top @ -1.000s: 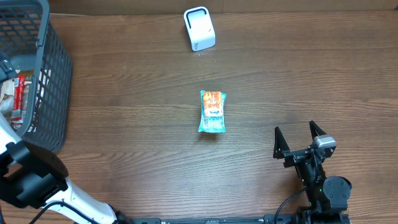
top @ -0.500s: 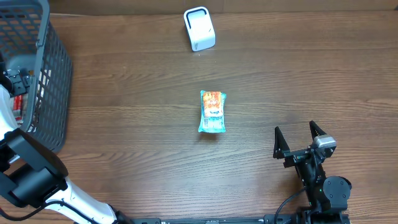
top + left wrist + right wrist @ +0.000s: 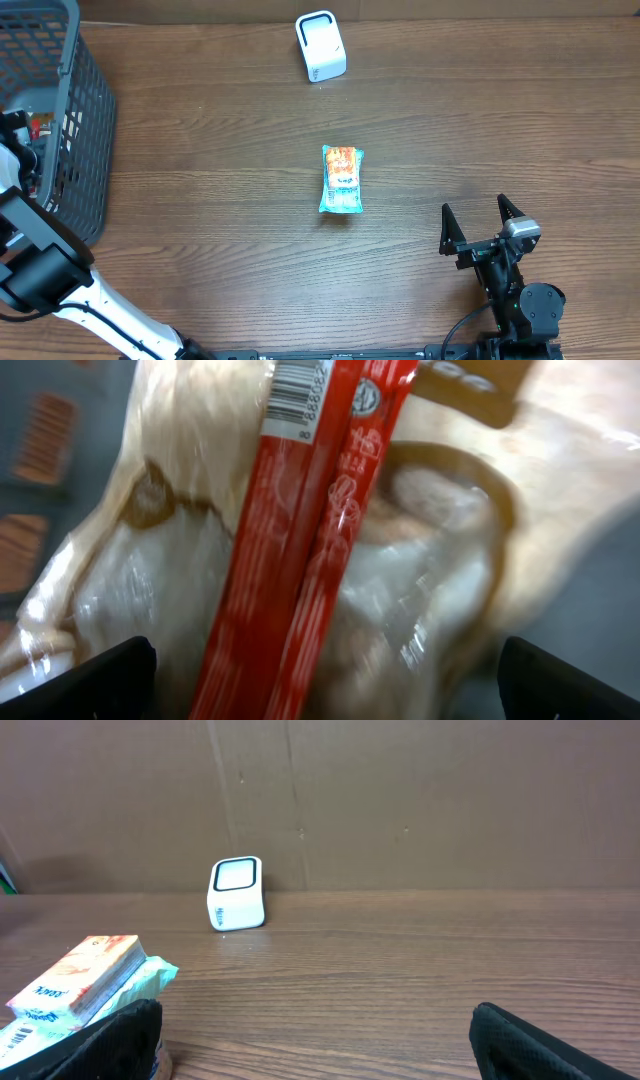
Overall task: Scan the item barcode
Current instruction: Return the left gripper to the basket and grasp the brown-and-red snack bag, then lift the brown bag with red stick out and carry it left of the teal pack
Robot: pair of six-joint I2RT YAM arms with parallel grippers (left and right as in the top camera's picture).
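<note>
down inside the basket, straight beneath the left claw, lies a clear packet with a red strip, its barcode at the far end. that claw gapes wide, holding nothing. picking up looks like the step in hand: it must drop and close on the packet, with basket walls crowding it. the right claw sits wide and empty, with open table ahead, a snack pack ahead to its left, and the scanner beyond.

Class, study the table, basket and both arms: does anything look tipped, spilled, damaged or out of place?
Nothing stands out. The snack packet lies flat mid-table, the scanner stands upright at the far edge, and the basket sits at the left with packets inside. The left gripper and right gripper are open, empty.
</note>
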